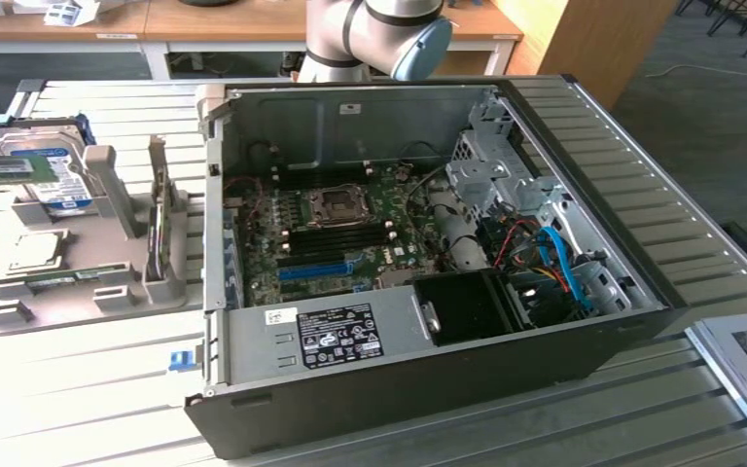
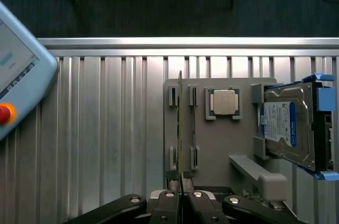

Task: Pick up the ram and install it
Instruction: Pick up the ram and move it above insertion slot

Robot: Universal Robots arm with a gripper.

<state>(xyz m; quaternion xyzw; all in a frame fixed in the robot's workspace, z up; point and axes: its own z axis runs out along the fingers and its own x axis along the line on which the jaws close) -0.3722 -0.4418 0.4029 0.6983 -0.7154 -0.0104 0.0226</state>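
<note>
We see the pincer [image 2: 181, 198] closed, its fingertips pressed against the ram between them. It hangs over the grey holder [image 2: 212, 150] on the slatted bench [image 2: 106, 128]. The ram [image 2: 180, 128] is held on edge, clear of the slots of that holder and in line with the pincer's fingertips. Off to one side of the pincer's line, a square silver processor [image 2: 223, 102] lies in its recess. Farther that way, a hard drive [image 2: 286, 123] with a blue-white label leans in its cradle. The open computer case [image 1: 412, 243] sits beside the holder.
</note>
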